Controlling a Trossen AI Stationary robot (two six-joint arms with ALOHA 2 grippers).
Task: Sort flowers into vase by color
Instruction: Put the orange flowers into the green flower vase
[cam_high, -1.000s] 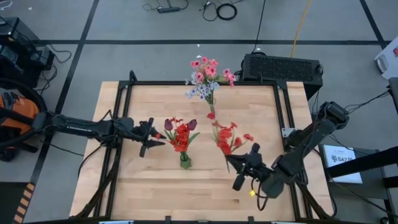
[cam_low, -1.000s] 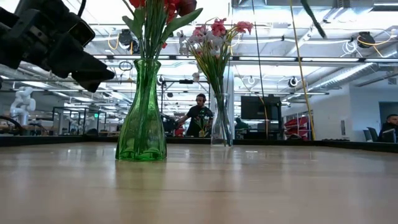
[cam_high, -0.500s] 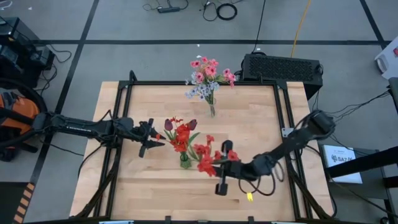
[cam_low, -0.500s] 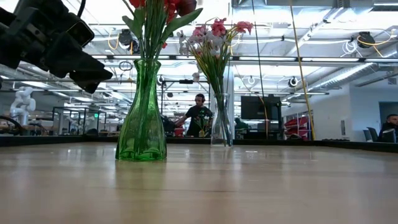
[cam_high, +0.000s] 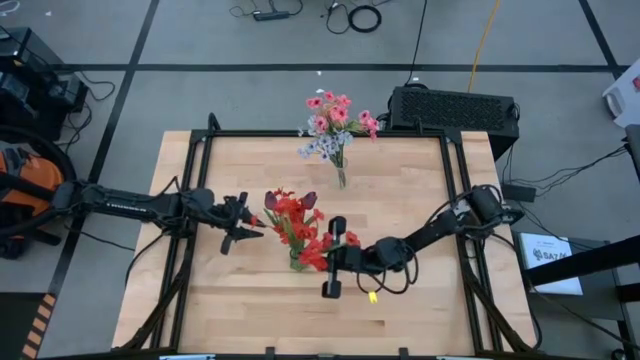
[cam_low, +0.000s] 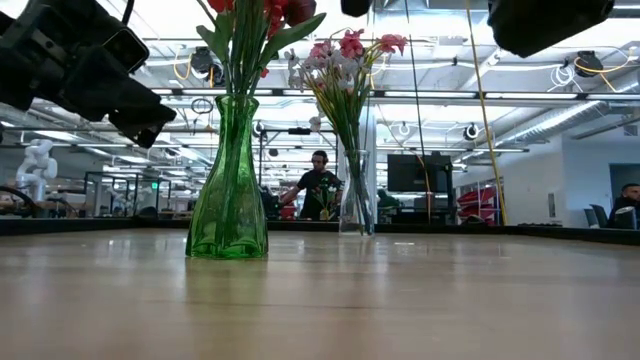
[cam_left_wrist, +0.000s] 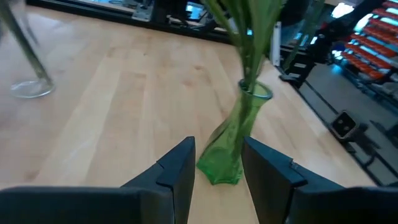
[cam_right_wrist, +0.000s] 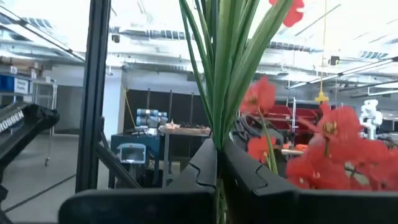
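Note:
A green glass vase (cam_high: 297, 263) (cam_low: 228, 190) stands on its base mid-table and holds red clusters and a maroon tulip (cam_high: 290, 210). A clear vase (cam_high: 341, 180) near the far edge holds pink and whitish-lavender flowers (cam_high: 330, 125). My right gripper (cam_high: 333, 256) is shut on a red-cluster flower (cam_high: 314, 252) just right of the green vase. My left gripper (cam_high: 243, 224) hangs open in the air left of that vase. In its wrist view the vase (cam_left_wrist: 233, 143) shows beyond the gap between its fingers. My right gripper pinches thin green stem (cam_right_wrist: 218, 152) between its two shut fingers (cam_right_wrist: 249, 171). In the right wrist view green stems and leaves rise past the fingertips, with red blossoms (cam_right_wrist: 326, 146) beside them. The flower is lifted clear of the table, its red heads next to the green vase's bunch.
A black perforated box (cam_high: 452, 108) sits at the table's far right corner. Dark rails (cam_high: 200, 200) run along the table's sides. Bare wood (cam_high: 250, 300) lies along the near edge. A person (cam_low: 320, 185) stands far behind the table.
My right gripper has swung from the table's near right toward its left, up to the green vase, carrying the red cluster with it. The cluster has moved from the open table onto the right side of the vase's bunch. The gripper now shows at the low view's top.

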